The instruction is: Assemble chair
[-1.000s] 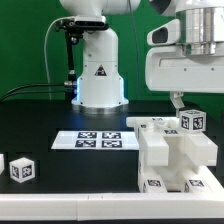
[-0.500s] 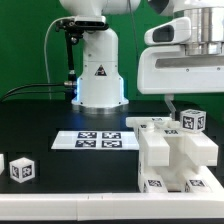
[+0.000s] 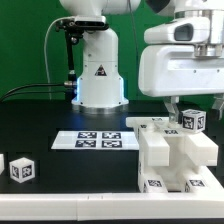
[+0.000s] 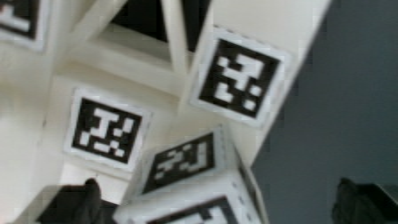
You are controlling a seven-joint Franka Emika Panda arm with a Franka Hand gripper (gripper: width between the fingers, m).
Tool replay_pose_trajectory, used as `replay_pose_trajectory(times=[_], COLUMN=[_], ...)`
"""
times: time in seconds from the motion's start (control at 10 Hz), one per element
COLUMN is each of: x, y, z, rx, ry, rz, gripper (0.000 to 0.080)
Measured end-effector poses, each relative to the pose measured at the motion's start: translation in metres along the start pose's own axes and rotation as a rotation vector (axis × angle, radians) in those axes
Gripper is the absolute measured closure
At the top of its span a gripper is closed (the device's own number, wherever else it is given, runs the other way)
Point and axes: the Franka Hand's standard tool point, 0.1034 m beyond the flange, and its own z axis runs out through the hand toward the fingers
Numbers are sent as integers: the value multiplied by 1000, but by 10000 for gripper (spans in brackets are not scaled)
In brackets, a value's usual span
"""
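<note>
Stepped white plastic chair block point(image 3: 168, 152) partly joined, lower right of exterior frame; small tagged white cube part point(image 3: 192, 120) atop its rear; gripper point(image 4: 217, 205) jaws spread either side of that cube, seemingly not pinching; loose white tagged cube point(image 3: 22, 168) lower left, unattached; more joining left.

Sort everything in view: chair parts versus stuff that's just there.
Job: stepped chair assembly; small tagged block at its top; loose tagged cube.
Just there: marker board; robot base; table.
</note>
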Motion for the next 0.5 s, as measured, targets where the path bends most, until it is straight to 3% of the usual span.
replay_pose_trajectory(times=[0.3, 0.5], x=[-1, -1], y=[3, 2], z=[0, 1], rx=[1, 2], ry=[-1, -1], rz=[14, 107], gripper=[162, 513])
